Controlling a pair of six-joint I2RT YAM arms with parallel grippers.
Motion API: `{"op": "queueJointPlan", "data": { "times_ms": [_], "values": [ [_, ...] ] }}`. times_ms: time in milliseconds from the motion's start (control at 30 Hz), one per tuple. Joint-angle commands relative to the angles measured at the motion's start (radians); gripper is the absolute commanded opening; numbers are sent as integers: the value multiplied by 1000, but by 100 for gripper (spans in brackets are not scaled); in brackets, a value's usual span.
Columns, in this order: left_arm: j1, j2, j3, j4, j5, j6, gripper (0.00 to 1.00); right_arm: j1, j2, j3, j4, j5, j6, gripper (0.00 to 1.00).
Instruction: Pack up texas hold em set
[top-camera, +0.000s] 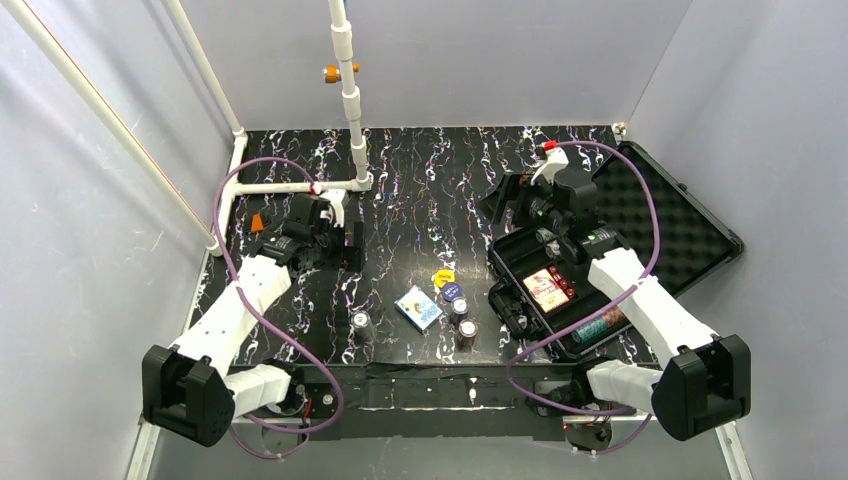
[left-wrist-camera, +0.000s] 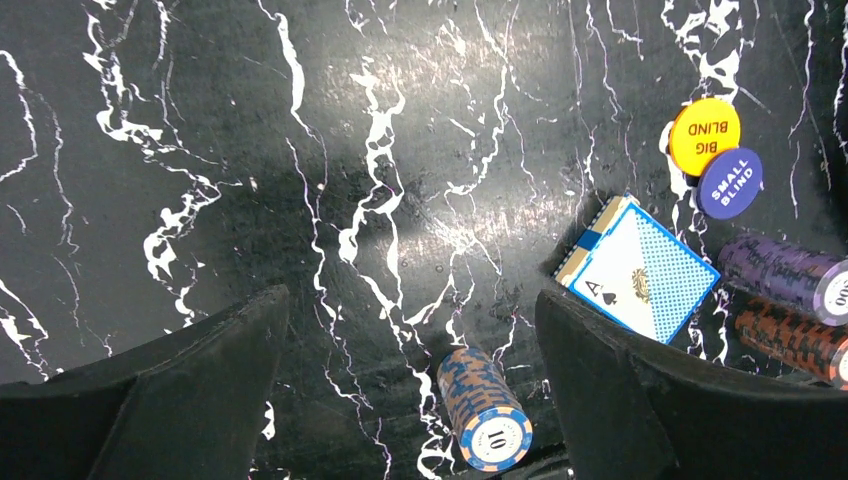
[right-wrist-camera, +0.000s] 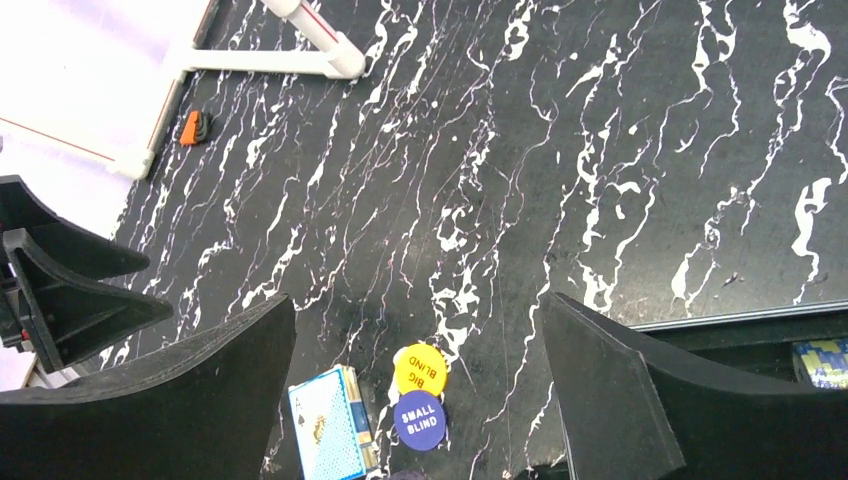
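The black case (top-camera: 512, 310) lies open at the right, its foam-lined lid (top-camera: 690, 225) flat behind it. A red card deck (top-camera: 545, 288) and a chip stack (top-camera: 600, 326) lie in its base. On the table lie a blue deck (top-camera: 418, 308), a yellow button (top-camera: 442, 277), a blue button (top-camera: 452, 291) and three chip stacks (top-camera: 360, 320) (top-camera: 460, 305) (top-camera: 467, 331). My left gripper (top-camera: 348, 246) is open and empty, above the table left of these; its wrist view shows the "10" stack (left-wrist-camera: 485, 408) and the blue deck (left-wrist-camera: 640, 270). My right gripper (top-camera: 505, 205) is open and empty above the case's far-left corner, with both buttons (right-wrist-camera: 420, 368) (right-wrist-camera: 418, 420) below it.
A white pipe frame (top-camera: 350, 100) stands at the back left with an orange clip (right-wrist-camera: 192, 127) near its foot. Grey walls close in the table on three sides. The case rim (right-wrist-camera: 740, 318) runs by my right finger. Purple (left-wrist-camera: 790, 275) and red-brown (left-wrist-camera: 795, 340) stacks lie right of the blue deck.
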Motion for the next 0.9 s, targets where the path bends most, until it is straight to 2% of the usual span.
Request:
{"op": "queueJointPlan", "data": {
  "times_ms": [0, 333, 700, 867],
  "values": [
    [-25, 14, 40, -50, -7, 16, 92, 14, -13, 43, -25, 2, 2, 100],
    [-76, 85, 59, -90, -28, 13, 88, 31, 42, 114, -155, 31, 9, 100],
    [-129, 155, 80, -129, -28, 21, 79, 33, 132, 111, -180, -115, 50, 100],
    [-212, 147, 88, -195, -128, -60, 78, 36, 179, 141, -203, -159, 44, 100]
  ]
}}
